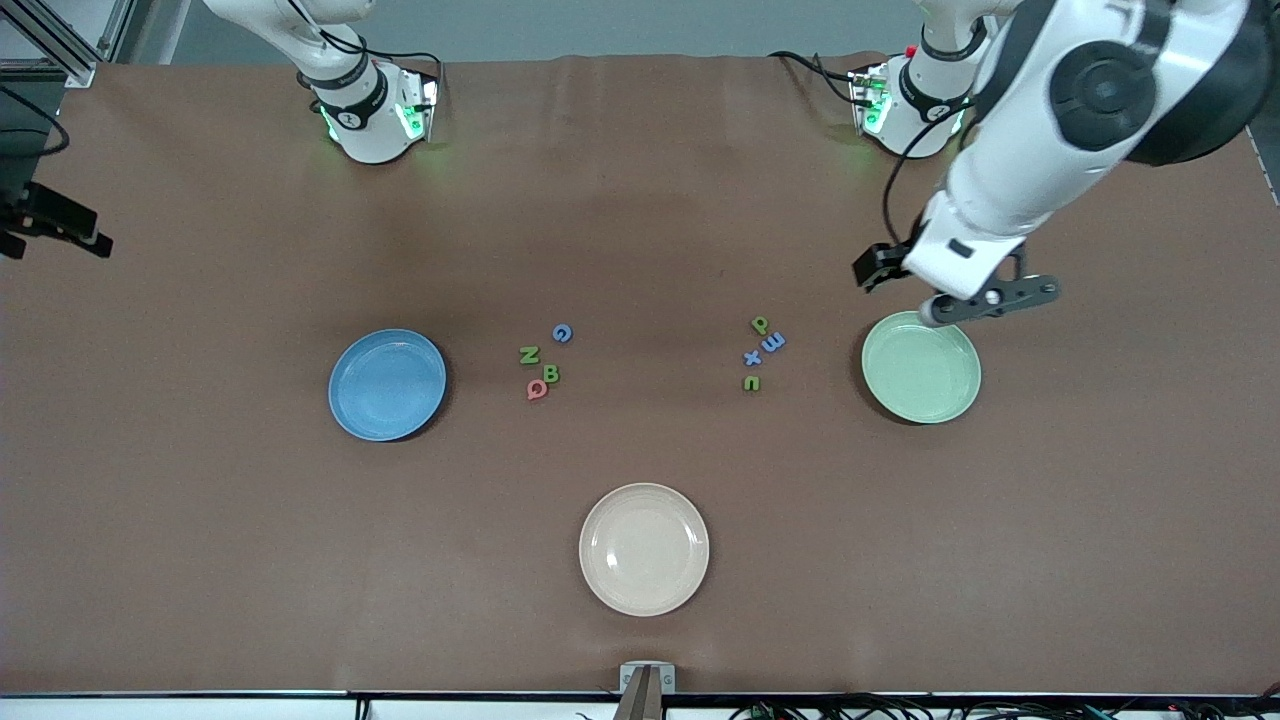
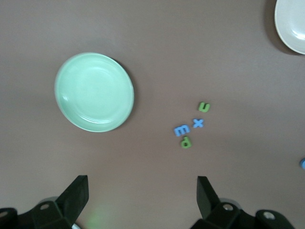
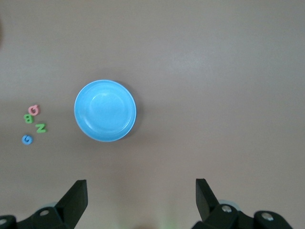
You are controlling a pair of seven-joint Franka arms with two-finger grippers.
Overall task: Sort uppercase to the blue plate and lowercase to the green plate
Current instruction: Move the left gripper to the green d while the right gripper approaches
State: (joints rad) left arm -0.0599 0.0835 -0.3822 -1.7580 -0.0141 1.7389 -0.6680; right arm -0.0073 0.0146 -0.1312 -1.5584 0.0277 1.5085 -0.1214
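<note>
The uppercase letters lie in a cluster beside the blue plate (image 1: 387,384): blue G (image 1: 562,333), green N (image 1: 529,354), green B (image 1: 551,373), pinkish-red Q (image 1: 537,389). The lowercase letters lie beside the green plate (image 1: 921,367): green p (image 1: 759,324), blue m (image 1: 773,342), blue x (image 1: 751,357), green n (image 1: 751,383). My left gripper (image 1: 990,302) hangs open and empty over the green plate's rim (image 2: 94,91). My right gripper (image 3: 141,183) is open and empty, high over the table by the blue plate (image 3: 105,110). Both plates are empty.
A beige plate (image 1: 644,549) sits empty nearer the front camera, midway along the table. The arm bases (image 1: 370,110) stand along the table's edge by the robots. A black piece of gear (image 1: 50,220) shows at the right arm's end.
</note>
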